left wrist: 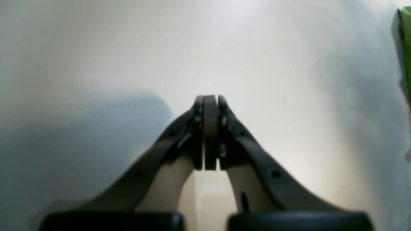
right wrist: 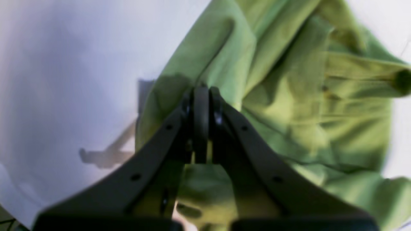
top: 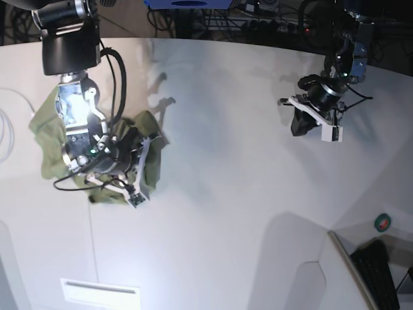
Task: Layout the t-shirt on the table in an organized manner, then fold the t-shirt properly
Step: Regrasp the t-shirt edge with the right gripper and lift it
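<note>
Olive-green cloth, one item: the t-shirt [top: 48, 139], crumpled in a heap on the white bench [top: 219, 194], at the left of the base view, near that edge. I see no flat outline, so I cannot give it a long axis or say which way the neck points; in the base view the heap spreads roughly left to right, partly hidden under my right arm. In the right wrist view the t-shirt [right wrist: 289, 96] fills the right half of the picture in bunched folds, with ridges running from lower left to upper right.

Right hand [right wrist: 201, 93]: fingers pressed together over the near edge of the heap. Whether any cloth is pinched between them I cannot tell; the tips lie against the green and the view is blurred.

Left hand [left wrist: 210, 102]: fingers pressed together with nothing between them, over bare bench [left wrist: 128, 48]. A sliver of the green t-shirt [left wrist: 405, 48] shows at the far right edge of that view. In the base view the left hand [top: 303, 126] is well apart from the shirt, at the upper right.

Dark seam line [top: 93, 239]: thin, running down the bench below the heap.
</note>
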